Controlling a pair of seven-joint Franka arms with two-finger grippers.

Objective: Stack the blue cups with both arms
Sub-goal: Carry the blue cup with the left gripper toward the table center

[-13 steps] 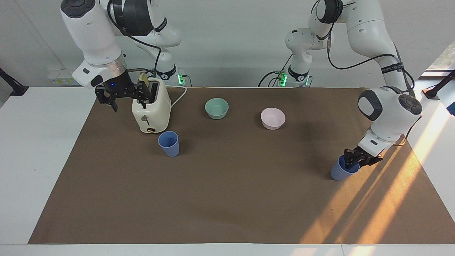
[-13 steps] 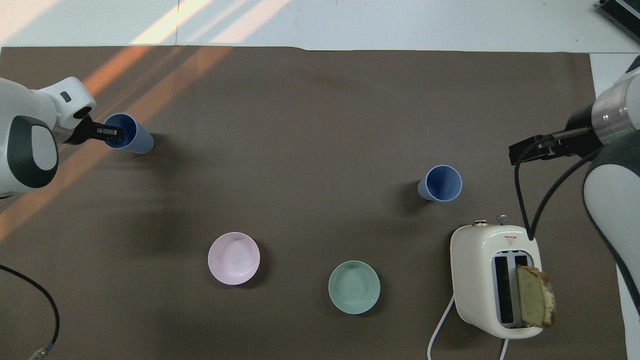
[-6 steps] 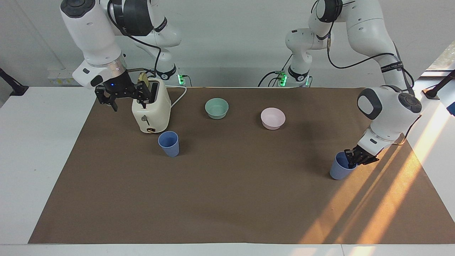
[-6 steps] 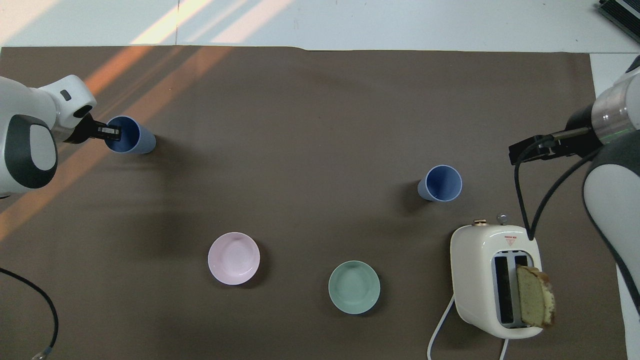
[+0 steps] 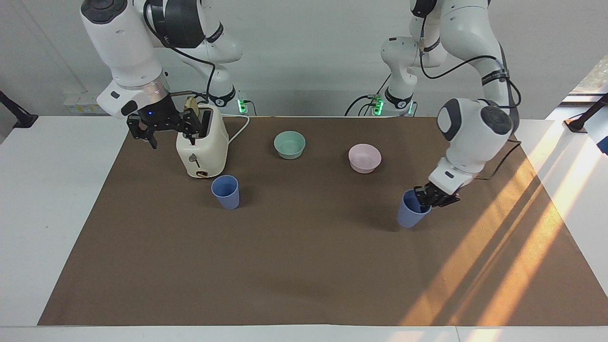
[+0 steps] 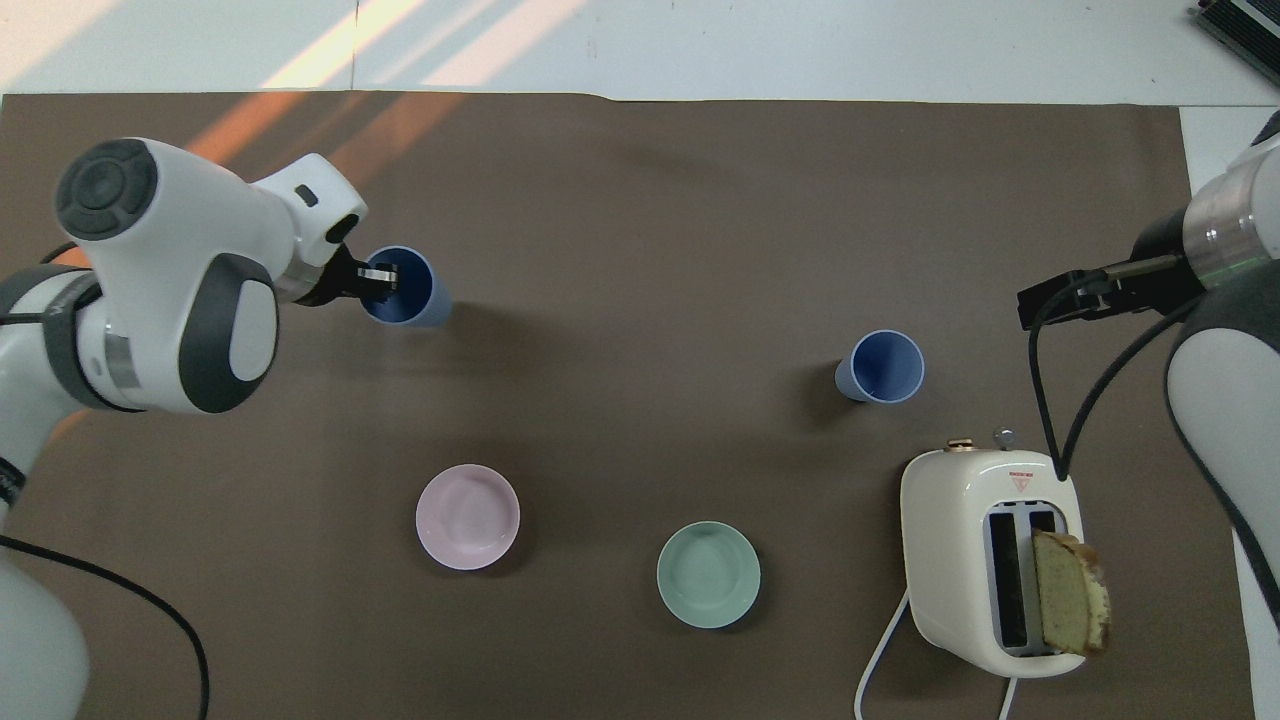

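The left gripper (image 5: 431,198) is closed on the rim of a small matte periwinkle-blue plastic cup (image 5: 410,215), tilted and seemingly raised just off the brown desk (image 5: 304,266). The second identical blue cup (image 5: 226,191) stands upright well apart from it, toward the right arm's end, beside a cream toaster (image 5: 201,142). The right gripper (image 5: 162,127) waits, fingers spread and empty, over the desk by the toaster. To stack well, I judge the carried cup should be levelled and centred over the standing one before lowering. Count: two blue cups, one mint-green bowl (image 5: 289,144), one pink bowl (image 5: 365,158), one toaster.
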